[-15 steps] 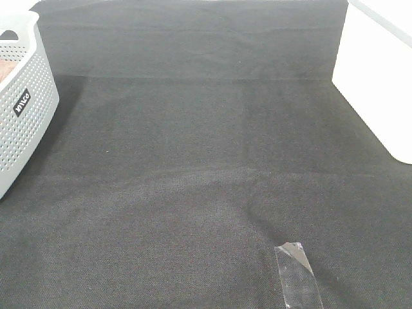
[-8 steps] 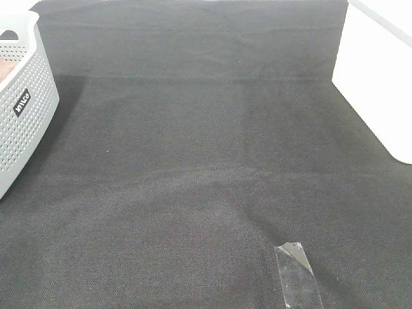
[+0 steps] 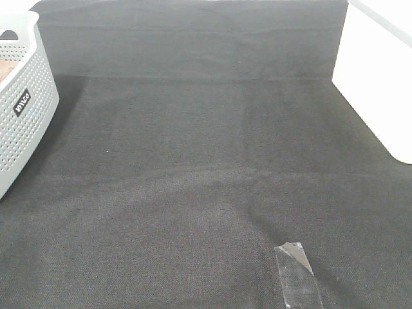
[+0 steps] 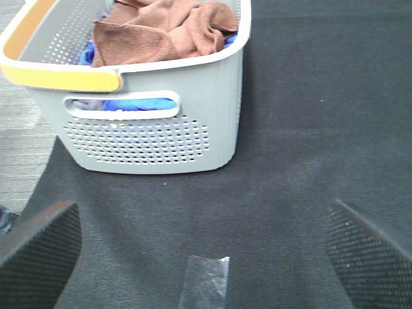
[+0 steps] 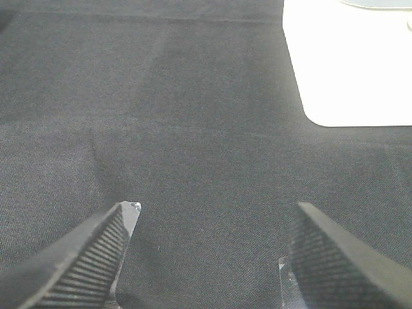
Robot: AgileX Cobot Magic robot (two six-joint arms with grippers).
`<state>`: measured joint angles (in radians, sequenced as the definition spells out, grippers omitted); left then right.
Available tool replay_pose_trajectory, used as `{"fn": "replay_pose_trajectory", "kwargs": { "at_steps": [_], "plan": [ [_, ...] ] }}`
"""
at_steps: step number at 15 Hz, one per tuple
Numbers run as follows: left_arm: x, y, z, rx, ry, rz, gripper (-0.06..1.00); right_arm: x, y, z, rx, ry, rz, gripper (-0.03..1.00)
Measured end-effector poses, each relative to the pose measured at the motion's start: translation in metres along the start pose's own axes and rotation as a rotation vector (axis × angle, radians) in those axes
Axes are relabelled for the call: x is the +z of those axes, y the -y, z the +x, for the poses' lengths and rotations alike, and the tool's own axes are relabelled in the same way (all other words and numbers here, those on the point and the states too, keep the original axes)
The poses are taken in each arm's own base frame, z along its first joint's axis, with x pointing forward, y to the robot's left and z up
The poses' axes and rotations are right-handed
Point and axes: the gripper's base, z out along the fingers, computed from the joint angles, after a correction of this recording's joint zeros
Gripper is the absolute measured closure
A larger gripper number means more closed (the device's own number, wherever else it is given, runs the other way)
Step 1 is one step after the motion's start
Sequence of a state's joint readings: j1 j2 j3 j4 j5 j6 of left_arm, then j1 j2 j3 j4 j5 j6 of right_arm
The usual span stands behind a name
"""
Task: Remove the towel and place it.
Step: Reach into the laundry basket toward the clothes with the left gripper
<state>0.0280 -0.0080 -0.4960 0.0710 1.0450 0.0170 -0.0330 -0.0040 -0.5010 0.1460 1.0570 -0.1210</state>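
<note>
The left hand [image 4: 201,212] is spread wide open and holds nothing, poised over the dark desk [image 3: 193,161]. The right hand [image 5: 212,209] is partly open with nothing between its fingers. The towel [image 4: 161,29], brown and bunched, lies inside the grey perforated basket [image 4: 154,138], over a blue cloth [image 4: 129,103]. In the high view the basket stands at the upper left edge. A clear tape strip [image 3: 297,273] lies lower right, and a white box [image 3: 380,77] sits upper right.

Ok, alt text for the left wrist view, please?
Brown towel crumpled in a grey perforated basket, over blue cloth. The basket stands on a dark mat; clear tape lies on it, nearer the open, empty left gripper.
</note>
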Motion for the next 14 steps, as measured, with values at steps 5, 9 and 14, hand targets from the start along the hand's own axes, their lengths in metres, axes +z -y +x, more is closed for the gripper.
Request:
{"fn": "replay_pose_trajectory", "kwargs": {
  "at_steps": [5, 9, 14],
  "plan": [
    [0.000, 0.000, 0.000, -0.046, 0.000, 0.005, -0.03, 0.000, 0.000, 0.000, 0.000, 0.000, 0.000, 0.28],
    [0.000, 0.000, 0.000, -0.046, 0.000, 0.005, -0.03, 0.000, 0.000, 0.000, 0.000, 0.000, 0.000, 0.28],
    [0.002, -0.001, -0.026, 0.098, -0.109, 0.017, -0.03, 0.000, 0.000, 0.000, 0.000, 0.000, 0.000, 0.28]
  ]
}}
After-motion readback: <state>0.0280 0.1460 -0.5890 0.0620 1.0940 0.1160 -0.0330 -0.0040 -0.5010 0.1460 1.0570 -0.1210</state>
